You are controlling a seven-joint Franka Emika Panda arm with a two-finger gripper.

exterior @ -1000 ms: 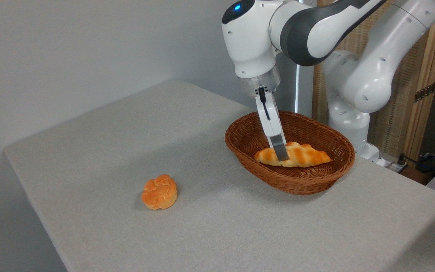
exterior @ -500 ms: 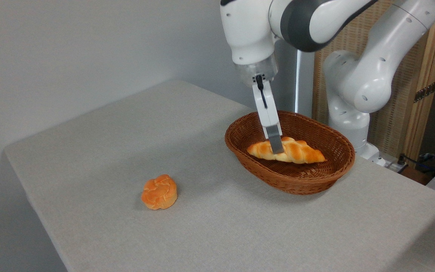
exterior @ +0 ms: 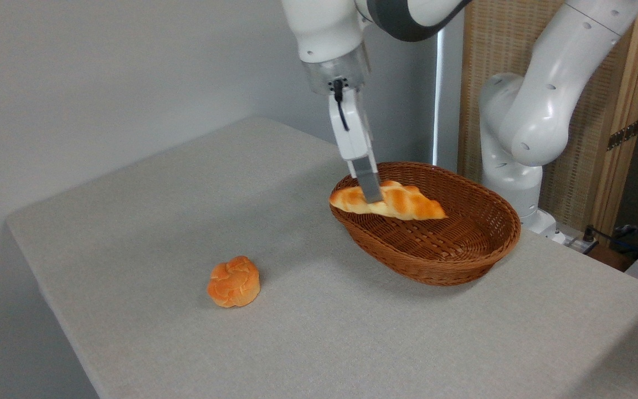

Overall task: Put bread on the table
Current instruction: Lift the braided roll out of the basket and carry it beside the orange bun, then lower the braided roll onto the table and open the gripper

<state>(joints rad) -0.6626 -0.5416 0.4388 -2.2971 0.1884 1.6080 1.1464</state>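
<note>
1. Bread [exterior: 402, 203]: long braided loaf, golden-brown with paler creases, tapered ends. Held in the air, lying roughly level with its right end a little lower. Its left tip reaches over the basket's left rim; the rest hangs above the basket's inside, clear of the woven floor.
2. Gripper [exterior: 373, 195]: closed on the bread left of the loaf's middle. One grey finger [exterior: 370, 183] shows across the near face of the loaf; the other is hidden behind it. White finger mount with a black cable above.
3. Basket [exterior: 452, 266]: brown oval wicker, standing on the table's right half, nothing resting in it.
4. Bun [exterior: 233, 281]: small, round, orange, knotted top. Sits on the table well left of the basket, nearer the front edge.
5. Table [exterior: 186, 210]: light grey textured cloth, rounded corners.
6. Arm [exterior: 540, 105]: white with dark grey joint, base behind the basket at the right.
7. Backdrop: pale wall [exterior: 103, 72]; wooden panel with woven inset [exterior: 601, 144] at right.
</note>
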